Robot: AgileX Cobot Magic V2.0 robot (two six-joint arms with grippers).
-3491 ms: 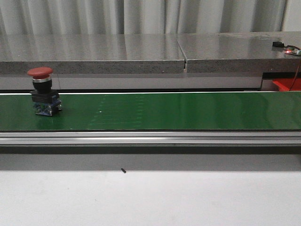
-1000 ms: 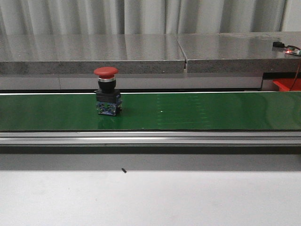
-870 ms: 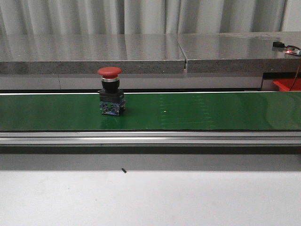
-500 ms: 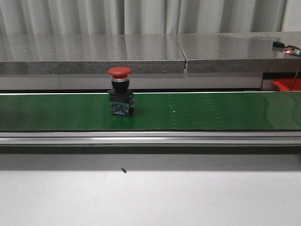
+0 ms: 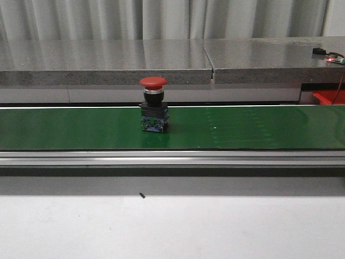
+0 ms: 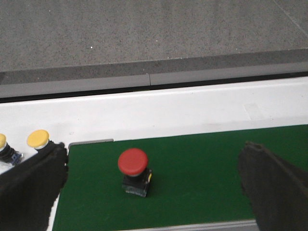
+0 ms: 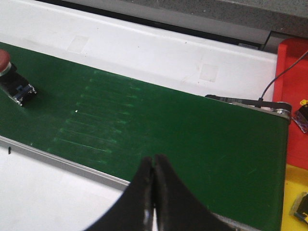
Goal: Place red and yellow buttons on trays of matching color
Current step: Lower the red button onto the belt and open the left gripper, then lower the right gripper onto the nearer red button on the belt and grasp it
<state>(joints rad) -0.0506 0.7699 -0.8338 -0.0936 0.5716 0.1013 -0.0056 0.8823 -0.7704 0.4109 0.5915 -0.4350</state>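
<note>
A red button (image 5: pixel 153 104) with a mushroom cap and black base stands upright on the green belt (image 5: pixel 259 127), left of its middle. In the left wrist view the red button (image 6: pixel 133 165) sits below and between the wide-apart fingers of my open left gripper (image 6: pixel 153 154), touching neither. Two yellow buttons (image 6: pixel 37 138) rest on the white ledge off the belt's end. My right gripper (image 7: pixel 154 161) is shut on nothing above the belt's near edge, with the red button (image 7: pixel 8 72) far off at the frame's edge. The red tray (image 7: pixel 294 67) and yellow tray (image 7: pixel 294 185) lie past the belt's end.
A grey stone counter (image 5: pixel 161 59) runs behind the belt. An aluminium rail (image 5: pixel 172 158) borders its near side, with a white table (image 5: pixel 172 226) in front. A cable (image 7: pixel 281 72) crosses the red tray. Small parts lie in both trays.
The red button has travelled rightward along the belt, from the far left to near the middle. Neither gripper shows in the earlier frames.
</note>
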